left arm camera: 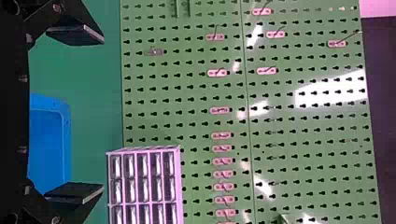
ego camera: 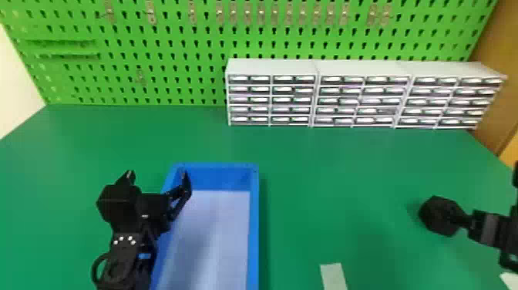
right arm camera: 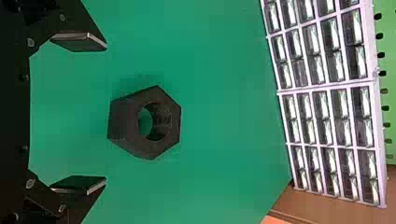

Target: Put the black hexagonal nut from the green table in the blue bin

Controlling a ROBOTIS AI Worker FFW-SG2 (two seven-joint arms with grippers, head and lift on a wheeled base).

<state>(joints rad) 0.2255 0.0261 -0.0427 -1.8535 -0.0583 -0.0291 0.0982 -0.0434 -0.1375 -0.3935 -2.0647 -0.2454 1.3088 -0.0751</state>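
At the right of the head view, my right gripper (ego camera: 490, 228) reaches in from the side close to the black hexagonal nut (ego camera: 438, 216) on the green table (ego camera: 327, 173). In the right wrist view the nut (right arm camera: 125, 126) lies just past the tips of the open right gripper (right arm camera: 106, 114), centred between its fingers and not held. The blue bin (ego camera: 253, 223) stands left of centre, its visible inside bare. Over the bin's left wall, my left gripper (ego camera: 158, 177) is spread open; the left wrist view shows the same gripper (left arm camera: 103, 114) with nothing between its fingers.
White drawer cabinets (ego camera: 362, 69) line the back right of the table, before a green pegboard (ego camera: 173, 46). A pale strip (ego camera: 334, 275) lies near the front edge, between bin and nut. Another pale piece (ego camera: 510, 279) shows at the lower right corner.
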